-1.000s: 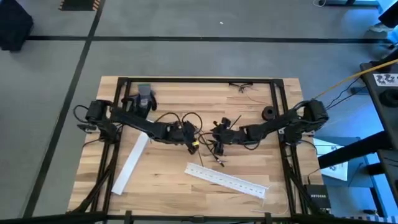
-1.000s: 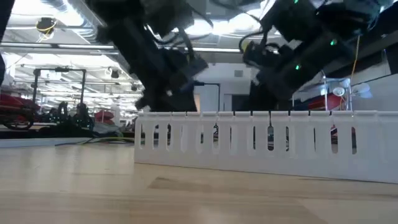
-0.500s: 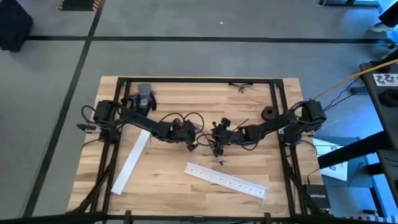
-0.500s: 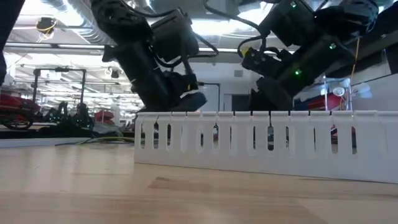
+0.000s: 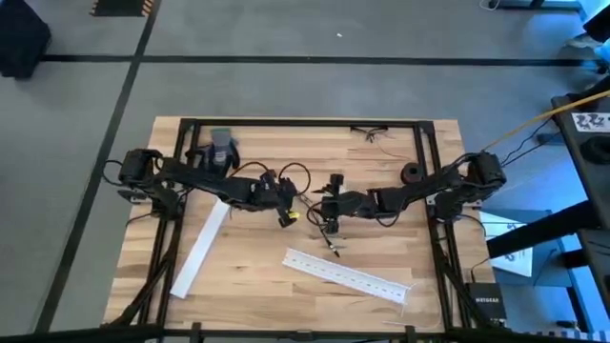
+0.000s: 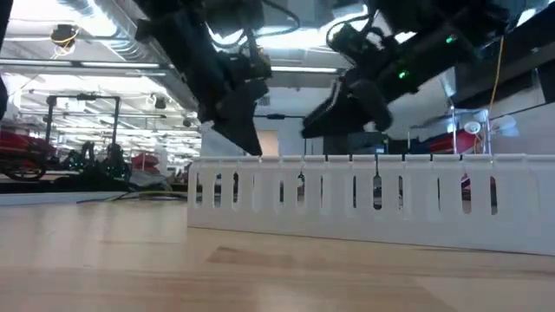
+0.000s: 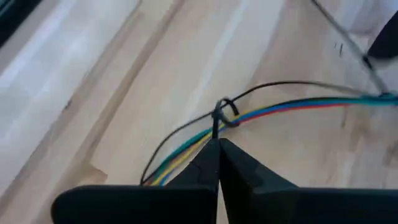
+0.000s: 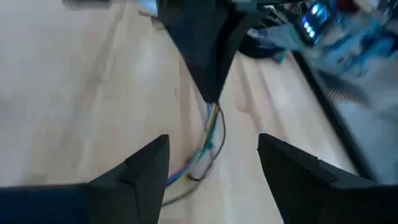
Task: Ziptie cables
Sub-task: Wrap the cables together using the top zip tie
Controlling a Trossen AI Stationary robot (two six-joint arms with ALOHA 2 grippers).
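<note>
The left gripper (image 7: 218, 144), fingers pressed together, pinches the thin black tail of the zip tie looped on the cables (image 7: 292, 109) at mid-table. The right gripper (image 8: 211, 165) faces it, its 2 fingers spread wide, empty. The bundle looks held by the tie; next, the right gripper likely needs to take the far end.

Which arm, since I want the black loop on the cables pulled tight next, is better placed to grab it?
Right, probably. The left gripper is shut on the black loop's tail, so it is busy. The right gripper is open, close by and pointed at the cables.
</note>
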